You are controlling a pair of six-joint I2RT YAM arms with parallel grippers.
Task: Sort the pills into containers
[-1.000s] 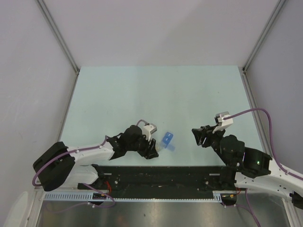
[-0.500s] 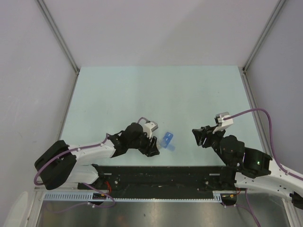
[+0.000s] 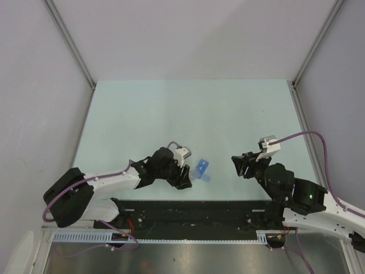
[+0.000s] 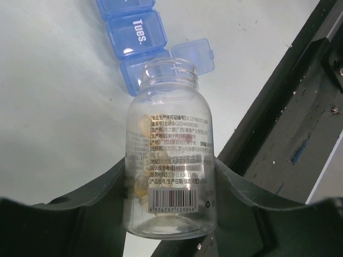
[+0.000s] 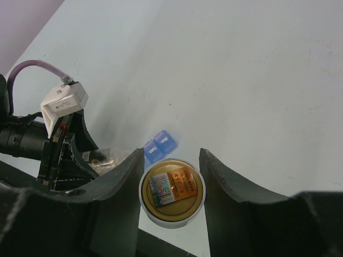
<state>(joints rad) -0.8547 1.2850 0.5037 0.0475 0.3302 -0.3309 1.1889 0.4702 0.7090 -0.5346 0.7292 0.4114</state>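
The blue pill box [image 3: 202,169] lies on the table near the front edge, between the arms. In the left wrist view it [image 4: 134,32] shows a shut "Tues." compartment, and the nearest compartment's lid [image 4: 193,53] is flipped open. My left gripper [image 4: 170,168] is shut on a clear labelled pill bottle [image 4: 171,155], uncapped, its mouth over the open compartment. A few yellowish pills [image 4: 140,184] rest near the bottle's base. My right gripper [image 5: 171,155] is shut on the bottle's gold-topped cap [image 5: 172,193], held to the right of the box [image 5: 159,144].
The black base rail [image 3: 188,208] runs along the front edge just below the pill box. In the right wrist view the left arm's white wrist camera [image 5: 63,104] and purple cable [image 5: 32,69] sit at the left.
My left gripper has edged slightly with the bottle, its mouth staying at the pill box. The right arm and the box have not moved.
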